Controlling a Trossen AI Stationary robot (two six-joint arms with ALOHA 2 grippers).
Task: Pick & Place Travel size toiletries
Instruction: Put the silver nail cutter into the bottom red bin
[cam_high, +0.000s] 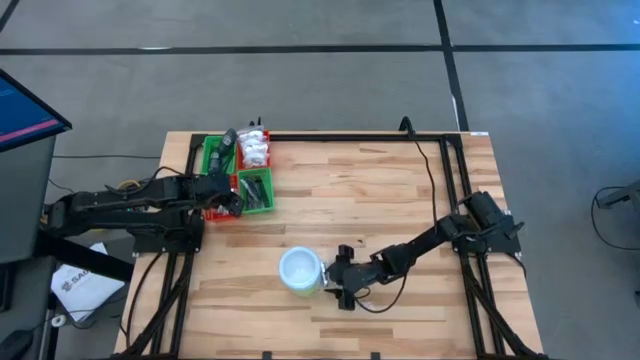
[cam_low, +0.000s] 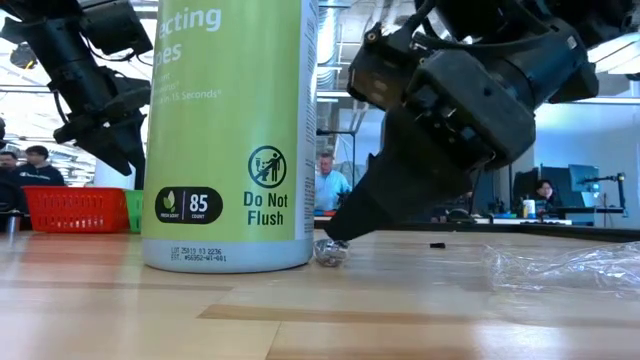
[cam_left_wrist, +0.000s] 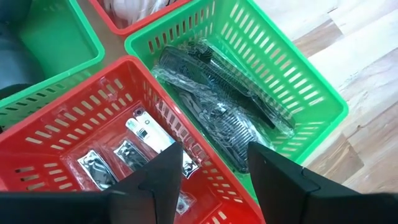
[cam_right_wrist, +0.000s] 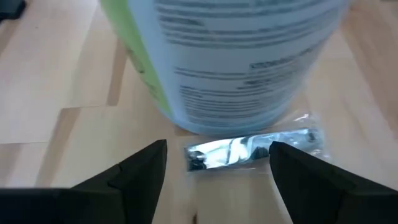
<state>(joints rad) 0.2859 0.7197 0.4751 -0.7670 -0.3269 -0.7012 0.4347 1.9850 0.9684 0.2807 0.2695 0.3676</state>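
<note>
Beside the tub (cam_right_wrist: 236, 56), right claw (cam_right_wrist: 217, 163) straddles perhaps a sachet (cam_right_wrist: 252, 148).

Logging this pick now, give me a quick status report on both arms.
Right pincer open, straddling a clear sachet on the table. Left pincer open, empty, over the red basket. White tub touches the sachet, crowding the grab.

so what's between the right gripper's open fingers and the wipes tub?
A clear sachet holding a small metal item, lying at the tub's base, between the right gripper's fingers; right wrist view shows it.
</note>
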